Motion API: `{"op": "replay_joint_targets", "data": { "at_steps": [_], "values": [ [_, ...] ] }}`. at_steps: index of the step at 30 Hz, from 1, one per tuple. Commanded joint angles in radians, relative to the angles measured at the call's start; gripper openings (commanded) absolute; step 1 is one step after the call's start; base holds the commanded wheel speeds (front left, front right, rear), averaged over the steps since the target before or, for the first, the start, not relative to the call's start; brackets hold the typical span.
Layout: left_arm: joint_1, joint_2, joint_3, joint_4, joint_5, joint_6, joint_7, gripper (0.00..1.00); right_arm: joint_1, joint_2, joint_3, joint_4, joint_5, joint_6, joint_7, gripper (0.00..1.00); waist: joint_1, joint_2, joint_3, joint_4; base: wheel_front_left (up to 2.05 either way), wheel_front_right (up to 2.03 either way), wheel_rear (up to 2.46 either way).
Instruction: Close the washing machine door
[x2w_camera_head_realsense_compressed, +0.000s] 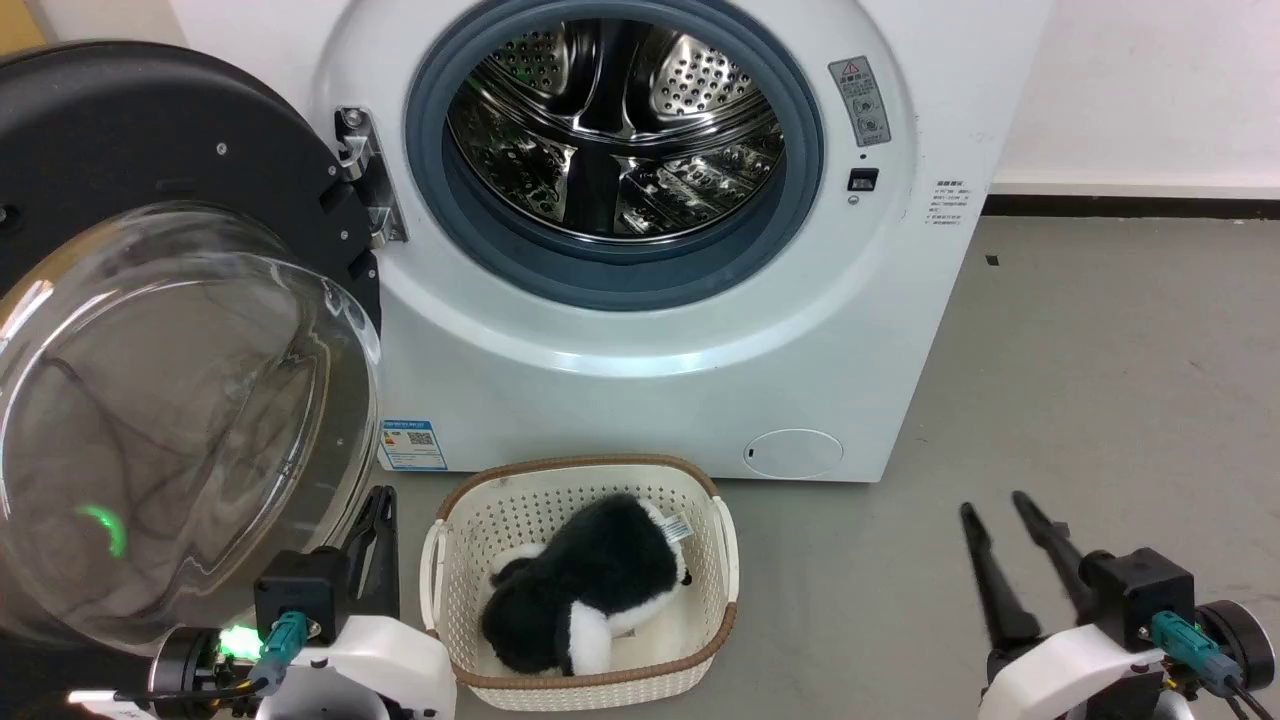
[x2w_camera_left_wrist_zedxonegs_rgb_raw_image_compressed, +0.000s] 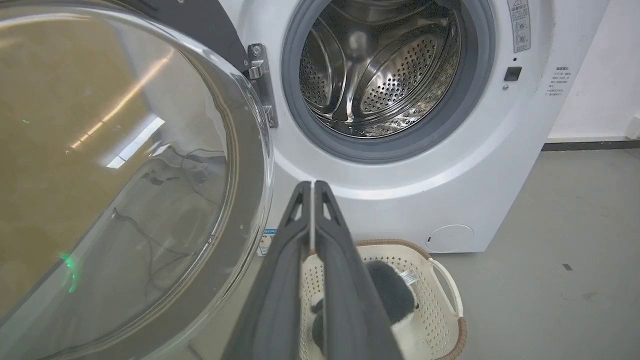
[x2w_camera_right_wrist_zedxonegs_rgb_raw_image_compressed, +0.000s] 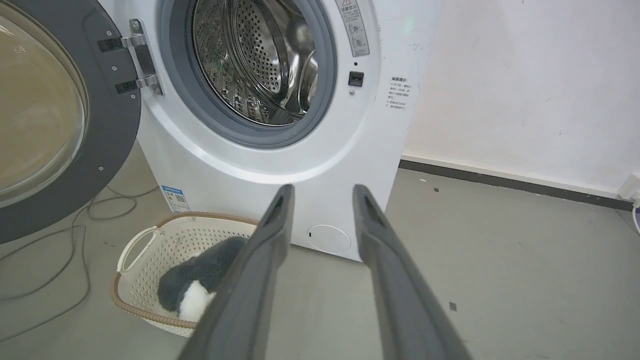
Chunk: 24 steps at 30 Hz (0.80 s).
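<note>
The white washing machine (x2w_camera_head_realsense_compressed: 640, 380) stands ahead with its steel drum (x2w_camera_head_realsense_compressed: 615, 120) exposed. Its door (x2w_camera_head_realsense_compressed: 170, 400), a black ring around a bulging clear glass bowl, hangs wide open on the left hinge (x2w_camera_head_realsense_compressed: 365, 175). The door (x2w_camera_left_wrist_zedxonegs_rgb_raw_image_compressed: 115, 175) takes up the left of the left wrist view and shows again as the door (x2w_camera_right_wrist_zedxonegs_rgb_raw_image_compressed: 50, 115) at the left of the right wrist view. My left gripper (x2w_camera_head_realsense_compressed: 378, 505) is shut and empty, low beside the glass bowl's lower right edge. My right gripper (x2w_camera_head_realsense_compressed: 995, 510) is open and empty over the floor at the lower right, well clear of the machine.
A cream plastic basket (x2w_camera_head_realsense_compressed: 585, 480) holding a black and white plush toy (x2w_camera_head_realsense_compressed: 585, 590) sits on the grey floor directly in front of the machine, between my arms. Loose cables (x2w_camera_right_wrist_zedxonegs_rgb_raw_image_compressed: 60, 250) lie on the floor under the door. A white wall (x2w_camera_right_wrist_zedxonegs_rgb_raw_image_compressed: 525, 85) stands to the right.
</note>
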Motion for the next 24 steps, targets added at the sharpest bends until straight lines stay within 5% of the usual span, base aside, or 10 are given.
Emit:
{"op": "replay_joint_targets", "data": {
  "at_steps": [1, 17, 19, 24],
  "values": [
    [0.0, 0.0, 0.0, 0.0, 0.0, 0.001, -0.001, 1.0, 0.0, 0.0, -0.001, 0.0, 0.001, 0.0, -0.001, 1.0, 0.0, 0.0, 0.0, 0.0, 0.0, 0.0, 0.0],
    [-0.003, 0.002, -0.022, -0.008, 0.002, 0.048, -0.034, 0.99, 0.001, 0.001, -0.025, -0.007, 0.053, 0.0, -0.034, 1.0, 0.0, 0.0, 0.005, 0.002, 0.0, 0.0, 0.0],
    [-0.005, 0.004, -0.026, -0.009, 0.004, 0.055, -0.038, 0.0, 0.001, 0.001, -0.028, -0.008, 0.06, 0.0, -0.038, 1.0, 0.0, 0.0, 0.007, 0.004, 0.0, 0.0, 0.0],
    [-0.011, 0.011, -0.036, -0.012, 0.005, 0.071, -0.049, 0.0, 0.001, 0.001, -0.035, -0.01, 0.077, 0.0, -0.048, 1.0, 0.0, 0.0, 0.009, 0.01, 0.0, 0.0, 0.0]
  ]
}}
